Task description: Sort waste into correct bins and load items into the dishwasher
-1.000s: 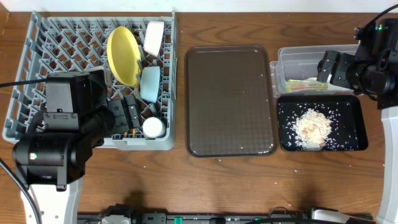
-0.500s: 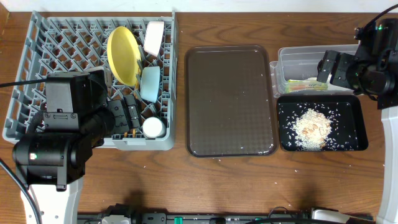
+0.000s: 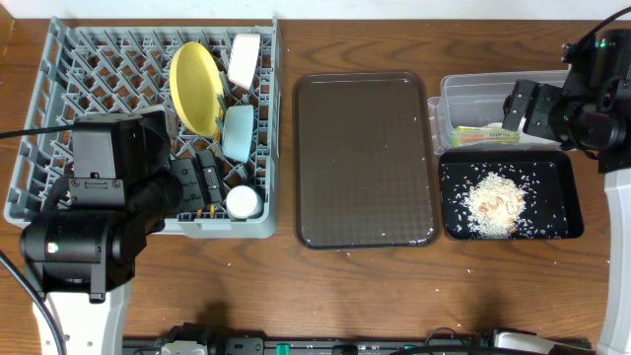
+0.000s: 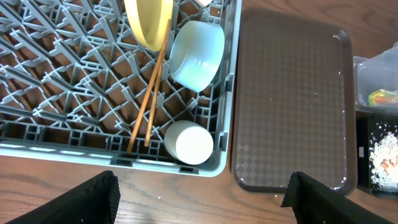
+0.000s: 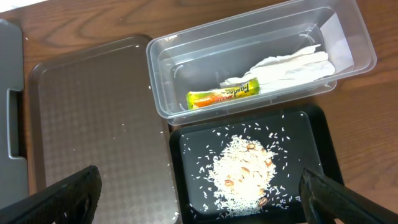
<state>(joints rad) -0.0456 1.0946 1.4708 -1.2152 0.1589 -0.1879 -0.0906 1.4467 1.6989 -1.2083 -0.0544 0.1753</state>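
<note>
The grey dish rack (image 3: 59,118) (image 4: 56,93) holds the yellow plate (image 3: 195,87) (image 4: 148,22), the light blue bowl (image 3: 238,132) (image 4: 198,55), a white bowl (image 3: 244,59), the white cup (image 3: 244,202) (image 4: 189,142) and two chopsticks (image 4: 148,99). The clear tub (image 3: 471,94) (image 5: 186,68) holds the green-and-orange wrapper (image 5: 222,95) and the white napkin (image 5: 289,65). The black tray (image 3: 562,197) (image 5: 186,162) holds the rice scraps (image 3: 496,202) (image 5: 242,171). My left gripper (image 4: 202,199) is open and empty above the rack's front edge. My right gripper (image 5: 199,202) is open and empty above the bins.
A dark brown serving tray (image 3: 365,158) (image 4: 292,99) (image 5: 87,118) lies between the rack and the bins, with a few rice grains on it. A few loose grains lie on the wooden table (image 3: 394,296) in front of the trays.
</note>
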